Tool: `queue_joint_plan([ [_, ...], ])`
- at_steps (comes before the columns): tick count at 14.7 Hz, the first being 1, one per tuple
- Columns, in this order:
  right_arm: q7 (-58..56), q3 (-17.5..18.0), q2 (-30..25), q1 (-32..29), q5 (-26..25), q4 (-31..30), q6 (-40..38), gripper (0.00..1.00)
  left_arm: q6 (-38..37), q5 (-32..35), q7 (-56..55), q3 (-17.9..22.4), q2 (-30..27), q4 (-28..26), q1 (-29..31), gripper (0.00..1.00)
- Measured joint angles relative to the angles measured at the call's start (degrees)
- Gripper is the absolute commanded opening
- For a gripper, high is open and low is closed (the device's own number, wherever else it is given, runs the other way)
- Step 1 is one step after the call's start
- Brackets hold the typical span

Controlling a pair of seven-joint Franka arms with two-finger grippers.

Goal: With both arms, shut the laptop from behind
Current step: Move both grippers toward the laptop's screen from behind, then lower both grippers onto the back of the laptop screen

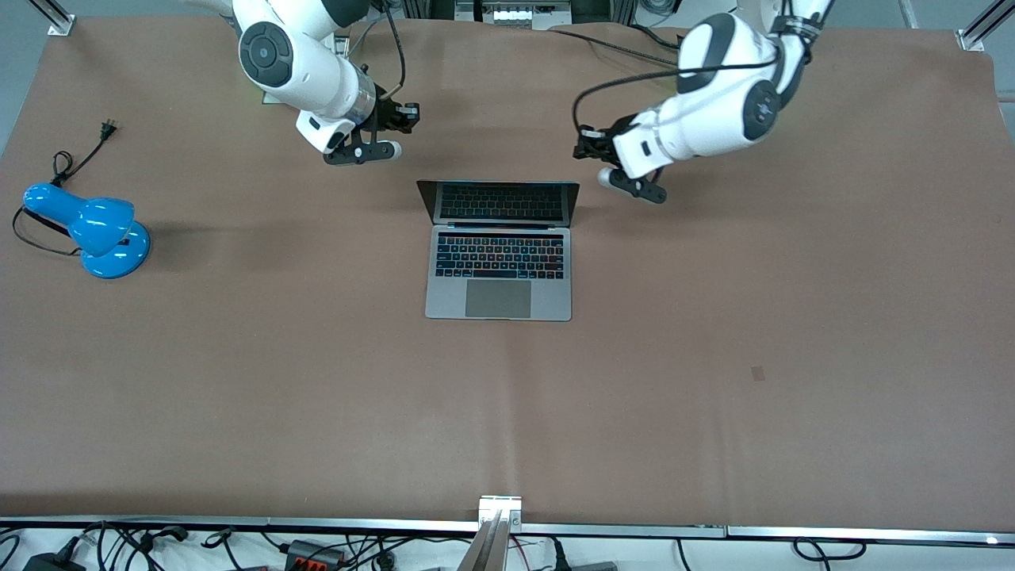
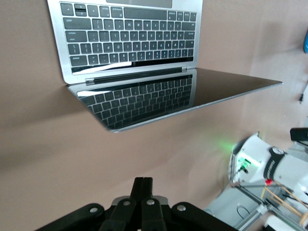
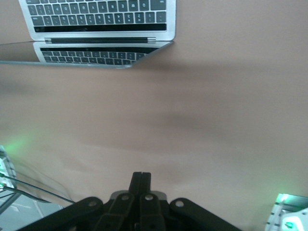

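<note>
The silver-grey laptop [image 1: 499, 270] lies open in the middle of the table, its dark screen [image 1: 499, 201] raised and reflecting the black keyboard. It also shows in the left wrist view [image 2: 130, 43] and in the right wrist view [image 3: 101, 19]. My left gripper [image 1: 607, 177] is shut and empty over the bare mat, beside the screen's upper corner at the left arm's end; its fingers [image 2: 143, 182] are pressed together. My right gripper [image 1: 392, 149] is shut and empty over the mat off the screen's other corner, a little apart from it; its fingers [image 3: 141, 175] are also pressed together.
A blue desk lamp [image 1: 95, 230] with a black cord and plug [image 1: 79, 159] lies at the right arm's end of the table. The brown mat [image 1: 714, 357] covers the table. A metal rail [image 1: 499, 511] runs along the edge nearest the front camera.
</note>
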Motion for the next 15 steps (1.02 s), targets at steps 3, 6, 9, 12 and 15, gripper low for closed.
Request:
queue_joint_plan([
  [3, 0.0, 0.0, 1.7, 0.7, 0.2, 0.0, 2.4, 0.00, 8.2, 0.0, -4.1, -4.9, 1.2, -1.8, -0.1, 0.00],
  [6, 0.0, 0.0, 4.4, 0.7, 0.3, 0.0, 6.5, 0.00, 14.5, 0.0, -6.1, -7.3, 4.1, -2.5, -0.4, 0.00],
  [9, 0.0, 0.0, 8.7, 0.8, 0.4, 1.6, 9.3, 0.00, 19.0, 0.0, -6.1, -7.6, 6.4, -2.5, -0.6, 0.00],
  [12, 0.0, 0.0, 13.5, 1.0, 0.6, 6.2, 9.7, 0.00, 24.2, 0.0, -6.1, -7.8, 9.0, -2.4, -1.4, 0.00],
  [15, 0.0, 0.0, 16.4, 1.4, 0.6, 9.4, 9.7, 0.00, 26.6, 0.0, -5.9, -7.8, 10.7, -2.3, -1.5, 0.00],
])
